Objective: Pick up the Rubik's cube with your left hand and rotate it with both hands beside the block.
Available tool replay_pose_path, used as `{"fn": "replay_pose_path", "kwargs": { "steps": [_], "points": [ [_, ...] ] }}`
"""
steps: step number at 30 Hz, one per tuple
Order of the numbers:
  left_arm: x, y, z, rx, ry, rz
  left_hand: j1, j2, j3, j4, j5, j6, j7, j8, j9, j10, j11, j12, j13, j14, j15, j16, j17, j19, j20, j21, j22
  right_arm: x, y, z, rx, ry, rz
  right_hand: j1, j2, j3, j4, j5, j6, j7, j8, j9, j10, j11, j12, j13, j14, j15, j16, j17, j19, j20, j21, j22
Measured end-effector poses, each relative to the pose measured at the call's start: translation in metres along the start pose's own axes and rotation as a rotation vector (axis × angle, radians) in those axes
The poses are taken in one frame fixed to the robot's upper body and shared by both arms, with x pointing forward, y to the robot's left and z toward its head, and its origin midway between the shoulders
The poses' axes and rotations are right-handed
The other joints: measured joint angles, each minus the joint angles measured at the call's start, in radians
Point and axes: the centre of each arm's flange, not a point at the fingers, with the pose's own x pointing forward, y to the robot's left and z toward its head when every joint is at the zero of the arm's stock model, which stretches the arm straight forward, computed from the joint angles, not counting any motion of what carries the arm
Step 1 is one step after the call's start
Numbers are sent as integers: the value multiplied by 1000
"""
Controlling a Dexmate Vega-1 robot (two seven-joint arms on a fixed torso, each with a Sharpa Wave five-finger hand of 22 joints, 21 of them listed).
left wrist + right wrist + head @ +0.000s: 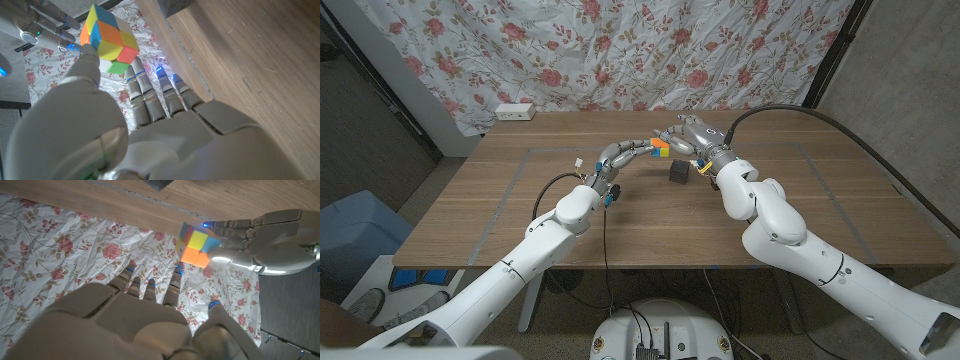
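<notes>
The Rubik's cube [661, 148] is up off the table, pinched between the thumb and fingertips of my left hand [628, 153]. In the left wrist view the cube [110, 37] sits at my left hand's [150, 130] thumb tip, with the floral cloth behind it. My right hand [686, 134] hovers just right of the cube with its fingers spread. In the right wrist view the right hand [140, 315] stays short of the cube [197, 244], which the left hand [265, 240] holds. The dark block [677, 173] stands on the table just below both hands.
A white power strip [515, 112] lies at the table's back left edge. A floral curtain [620, 50] hangs behind the table [520, 220]. A blue bin [350, 230] stands on the floor to the left. Thin tape lines mark a rectangle on the wood.
</notes>
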Motion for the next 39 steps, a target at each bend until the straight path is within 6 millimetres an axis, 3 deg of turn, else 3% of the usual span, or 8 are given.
{"fn": "replay_pose_path", "kwargs": {
  "steps": [39],
  "points": [
    [3, -1, -4, -18, 9, 10, -6, 6, -3, 0, 3, 0, 0, -8, 3, 0, 0, -8, 2, 0, 0, 0, 1, 0, 0, 0, 2, -6, 5, 3, -41, -10, 39, -9, -9, 6, 11, 8, 41, 5, 12, 0, 4, 3, 0, 0, 4, -4, 0, -3, 7, -7, 0, 0]
  ]
}}
